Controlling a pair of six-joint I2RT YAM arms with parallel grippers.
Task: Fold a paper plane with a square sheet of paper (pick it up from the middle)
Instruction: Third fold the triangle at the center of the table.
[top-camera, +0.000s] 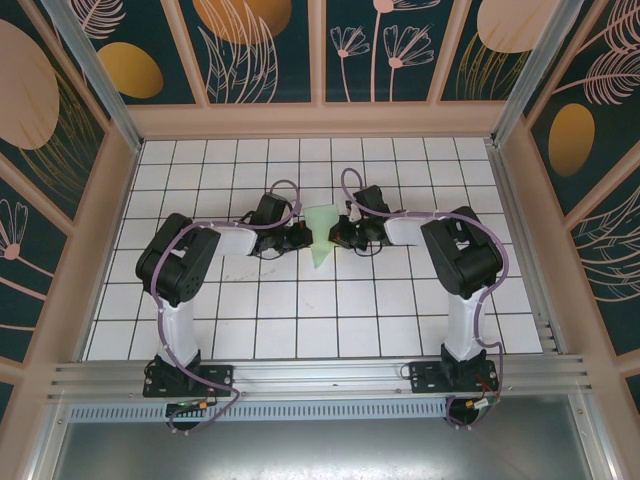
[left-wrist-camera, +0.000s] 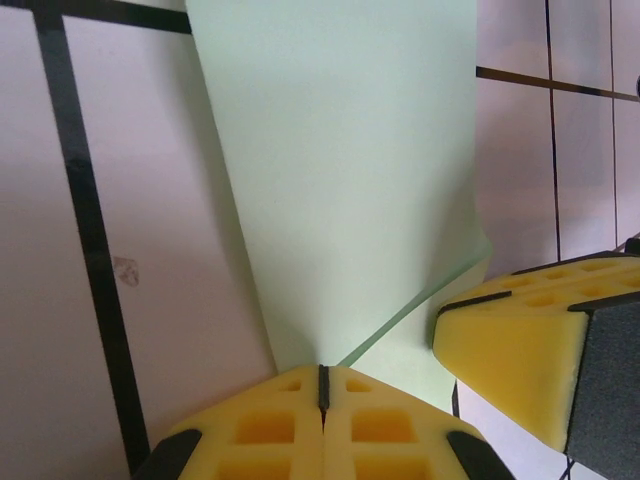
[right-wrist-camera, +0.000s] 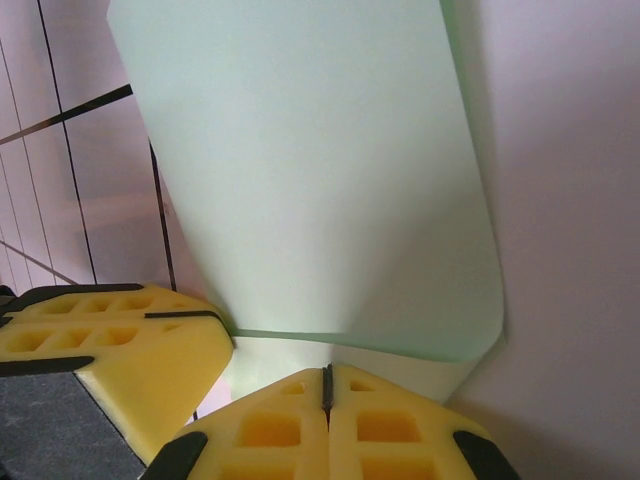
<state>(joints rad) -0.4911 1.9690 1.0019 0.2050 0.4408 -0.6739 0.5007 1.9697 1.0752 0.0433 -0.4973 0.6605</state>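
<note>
- Paper sheet (top-camera: 322, 228), folded to a point toward 6 o'clock, is at the middle of the counter (top-camera: 300, 322).
- Left gripper (top-camera: 298, 239) is clenched on its 9 o'clock edge, right gripper (top-camera: 341, 236) on its 3 o'clock edge.

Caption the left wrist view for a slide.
Shut left pincer pinching the narrow end of the folded mint-green paper over the white grid table.
</note>
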